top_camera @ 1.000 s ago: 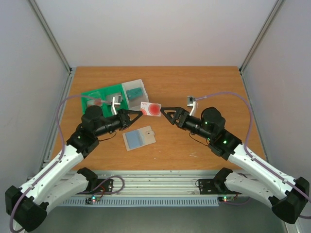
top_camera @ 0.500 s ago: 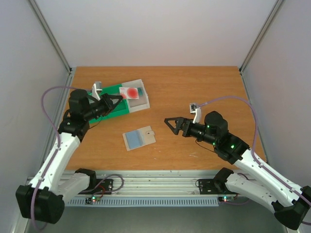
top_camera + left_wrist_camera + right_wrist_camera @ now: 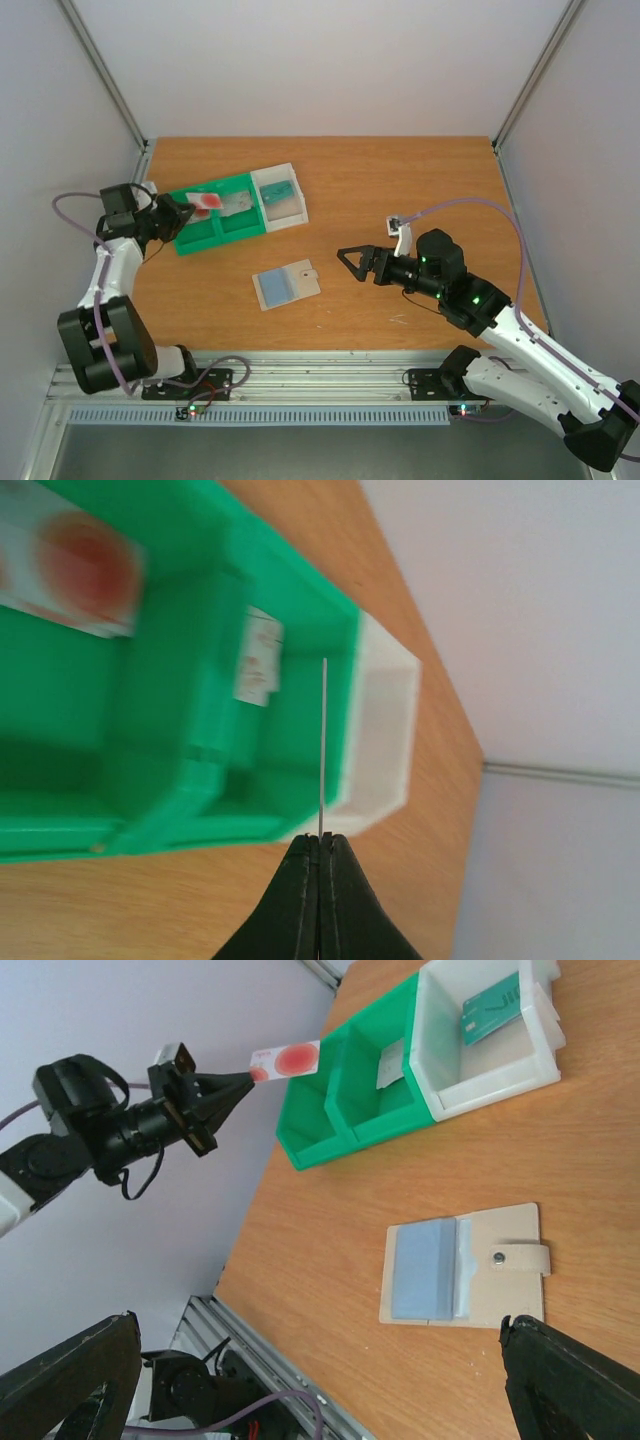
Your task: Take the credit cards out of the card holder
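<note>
Green and white plastic forms the 3-compartment tray [image 3: 220,234] at 10 o'clock on the wooden tabletop [image 3: 400,190], and it already contains 3 thin plastic cards. A teal card [image 3: 492,1005] lies in the white end compartment, a small white card with red print [image 3: 258,655] in the middle green one, and a blurred white card with a red disc [image 3: 75,575] in the far green one. A 4th card, the white red-disc held card [image 3: 285,1057], is pinched by its edge in the clenched left tool [image 3: 320,840], in the air over the tray's 9 o'clock end.

The flat pale blue-grey card holder [image 3: 287,285] lies open near the tabletop's middle, at 5 o'clock from the tray. The right tool [image 3: 349,265] hangs released and empty, jaws wide, at 3 o'clock of the holder and apart from it.

I judge the task well advanced: this card has yet to be dropped. Whether the holder's pockets hide another card, I cannot tell.

1 second ago the 2 tools met at 1 o'clock of the holder with the held card between their tips. Since then the left arm has swung the card out to the tray's far end and the right tool has barely moved. The holder has not moved.
</note>
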